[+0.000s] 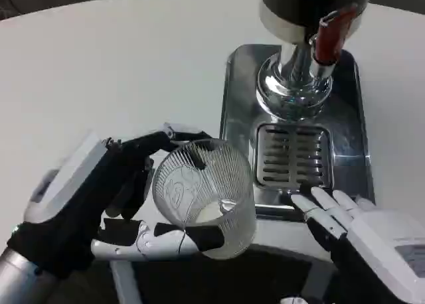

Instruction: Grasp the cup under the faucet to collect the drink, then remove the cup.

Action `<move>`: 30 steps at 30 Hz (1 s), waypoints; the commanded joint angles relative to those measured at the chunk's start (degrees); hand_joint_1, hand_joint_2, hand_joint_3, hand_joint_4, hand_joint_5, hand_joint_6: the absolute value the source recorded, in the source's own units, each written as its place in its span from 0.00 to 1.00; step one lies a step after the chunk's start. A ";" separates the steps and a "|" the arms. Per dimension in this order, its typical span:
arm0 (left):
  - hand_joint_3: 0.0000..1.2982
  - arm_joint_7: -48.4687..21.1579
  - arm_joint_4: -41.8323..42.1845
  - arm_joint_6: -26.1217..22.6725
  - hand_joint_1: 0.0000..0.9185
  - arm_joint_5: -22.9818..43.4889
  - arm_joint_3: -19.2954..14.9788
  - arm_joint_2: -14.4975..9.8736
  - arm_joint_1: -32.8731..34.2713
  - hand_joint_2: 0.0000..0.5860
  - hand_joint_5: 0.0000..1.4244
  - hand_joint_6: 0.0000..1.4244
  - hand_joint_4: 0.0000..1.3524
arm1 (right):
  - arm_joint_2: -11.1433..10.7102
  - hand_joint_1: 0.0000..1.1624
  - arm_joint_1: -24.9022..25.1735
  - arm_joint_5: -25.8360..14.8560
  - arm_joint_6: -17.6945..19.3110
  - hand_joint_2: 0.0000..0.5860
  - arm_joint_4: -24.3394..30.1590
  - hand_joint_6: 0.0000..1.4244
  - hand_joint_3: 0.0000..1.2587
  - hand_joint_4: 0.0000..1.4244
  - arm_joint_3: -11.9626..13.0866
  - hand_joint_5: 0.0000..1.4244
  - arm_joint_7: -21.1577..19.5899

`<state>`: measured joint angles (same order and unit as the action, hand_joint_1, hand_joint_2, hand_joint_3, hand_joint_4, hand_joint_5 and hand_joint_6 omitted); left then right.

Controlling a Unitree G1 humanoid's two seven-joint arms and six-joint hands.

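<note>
Broadly, a white table (119,58) spreads across the scene, and on its right part stands a drink dispenser whose shiny steel base (239,98) runs from the upper middle down toward the near edge. Above the base rises the dispenser's chrome column (292,78), topped by a dark body with a pale band, and a faucet with a red lever (330,35) juts out at the upper right. Set into the base, below the column, is a slotted drip grate (292,156). Left of the grate, off the base and clear of the faucet, is the cup (204,196), a clear ribbed tumbler tilted so its mouth faces up and to the left; a pale patch shows inside near the bottom. The left hand (99,198) grips this cup, dark fingers curled over the rim at the top and white-and-black fingers wrapped beneath its lower wall. The right hand (352,228) lies at the lower right, holding nothing, its fingers stretched and slightly apart, their tips at the near edge of the base just below the grate.
</note>
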<state>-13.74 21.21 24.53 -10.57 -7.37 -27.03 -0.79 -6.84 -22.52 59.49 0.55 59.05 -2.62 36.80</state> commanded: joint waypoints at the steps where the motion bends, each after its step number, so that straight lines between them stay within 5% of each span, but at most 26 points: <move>1: 0.79 -0.12 0.64 0.24 0.58 0.62 0.13 0.40 -0.51 0.12 0.95 1.00 0.85 | 0.56 0.33 -1.31 -0.42 0.76 0.63 0.95 0.00 0.07 0.00 0.38 0.00 0.26; 30: 0.79 0.36 -0.05 0.53 0.57 0.05 -0.18 0.74 0.09 0.11 0.95 1.00 0.85 | 3.98 0.33 -2.50 -3.01 4.91 0.63 0.95 0.00 0.07 0.00 4.91 0.00 0.60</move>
<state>-13.74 21.22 24.53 -10.65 -7.25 -26.49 -0.89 -3.26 -23.94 56.96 4.35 59.05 1.88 36.85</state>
